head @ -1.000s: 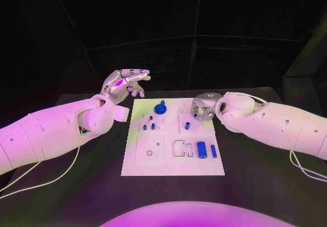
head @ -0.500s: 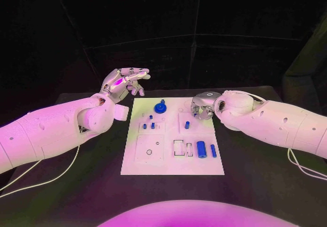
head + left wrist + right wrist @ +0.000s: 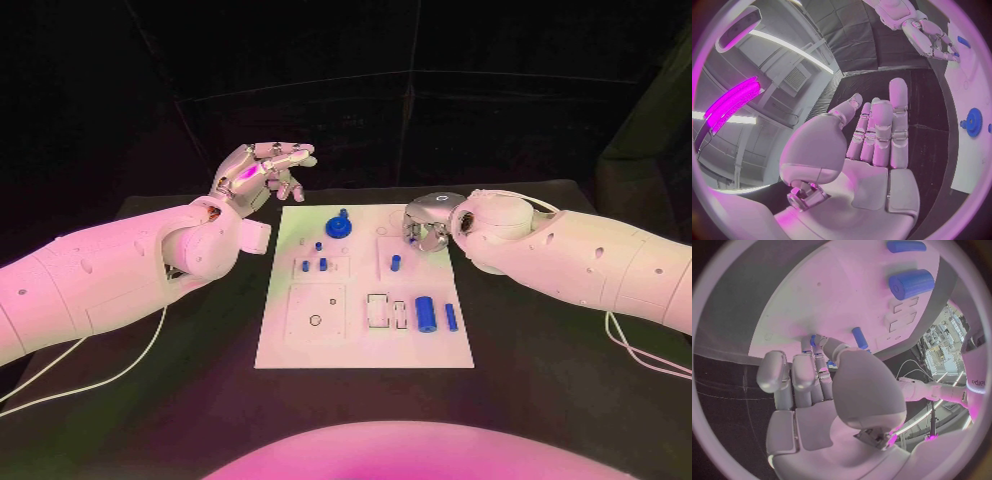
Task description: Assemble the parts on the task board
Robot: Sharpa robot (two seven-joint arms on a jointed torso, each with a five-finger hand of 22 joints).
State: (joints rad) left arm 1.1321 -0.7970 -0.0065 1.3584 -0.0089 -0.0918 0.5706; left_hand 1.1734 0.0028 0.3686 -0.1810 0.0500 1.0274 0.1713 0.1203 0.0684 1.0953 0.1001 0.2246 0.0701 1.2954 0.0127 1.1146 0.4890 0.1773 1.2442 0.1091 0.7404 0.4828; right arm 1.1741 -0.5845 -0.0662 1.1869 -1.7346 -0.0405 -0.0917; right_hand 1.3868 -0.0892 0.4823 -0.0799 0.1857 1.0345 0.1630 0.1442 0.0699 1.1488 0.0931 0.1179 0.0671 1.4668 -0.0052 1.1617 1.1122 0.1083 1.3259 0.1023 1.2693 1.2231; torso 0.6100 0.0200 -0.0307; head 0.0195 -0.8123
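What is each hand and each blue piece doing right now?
Left hand: raised beside the board, holding nothing.
Right hand: fingertips pinching a small blue part over the task board.
Blue gear: on the board.
Blue cylinder: lying flat.
Slim blue pin: lying beside it.

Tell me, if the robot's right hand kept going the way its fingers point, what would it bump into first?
Probably the task board itself. The right hand points down over the board's far right corner. In the right wrist view its fingertips sit just above the white surface, with a small blue peg beside them. Depth is hard to judge.
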